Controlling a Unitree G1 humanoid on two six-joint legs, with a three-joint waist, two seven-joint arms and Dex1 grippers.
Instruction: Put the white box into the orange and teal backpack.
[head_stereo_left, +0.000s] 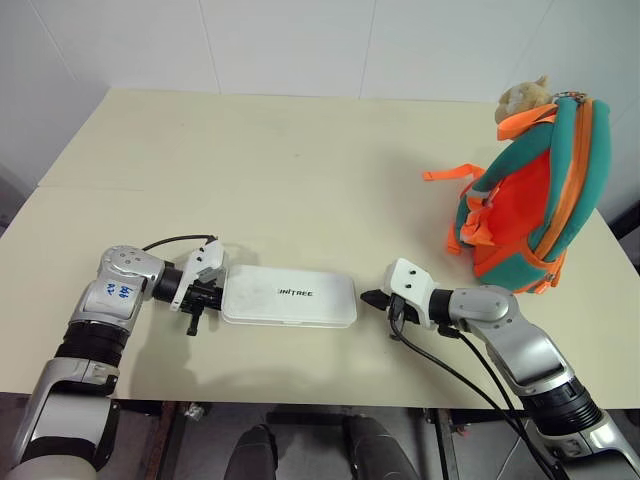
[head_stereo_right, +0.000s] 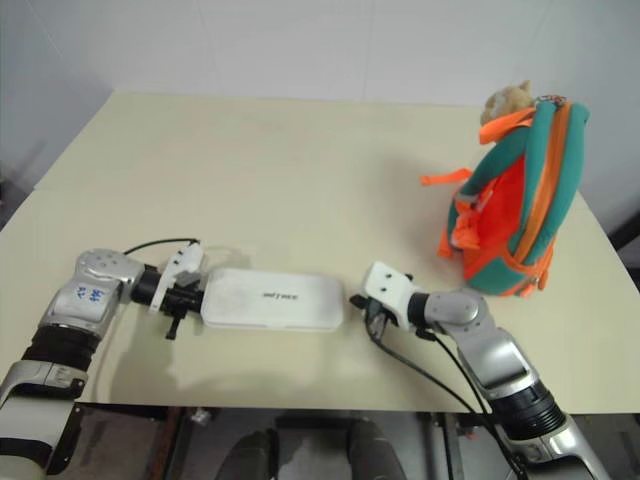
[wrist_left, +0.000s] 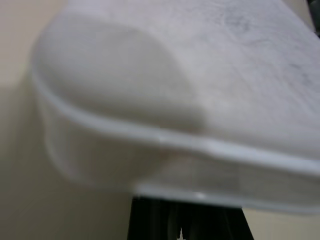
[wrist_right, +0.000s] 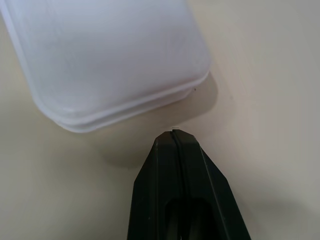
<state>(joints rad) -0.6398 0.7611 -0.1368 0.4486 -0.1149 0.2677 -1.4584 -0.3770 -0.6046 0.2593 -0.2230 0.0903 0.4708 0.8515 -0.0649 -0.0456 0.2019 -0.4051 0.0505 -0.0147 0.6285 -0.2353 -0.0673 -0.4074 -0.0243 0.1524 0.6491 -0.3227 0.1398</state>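
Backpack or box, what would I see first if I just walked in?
Probably the orange and teal backpack, standing bright at the table's far right edge. Next, the white box near the front, its left end propped up, with the left gripper and right gripper shut at its two ends.

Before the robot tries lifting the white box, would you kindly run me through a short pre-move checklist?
1. White box is tipped, its left end resting on the left gripper's fingertips, lid closed: ok.
2. Left gripper sits at the box's left end, jaws shut, fingertips under the box: ok.
3. Right gripper is at the box's right end, jaws shut, a small gap from the box: not ok for squeezing yet.
4. Orange and teal backpack stands upright at the table's right: ok.
5. Backpack's main zipper open enough for the box: cannot tell.
6. Table between box and backpack is free of obstacles: ok.
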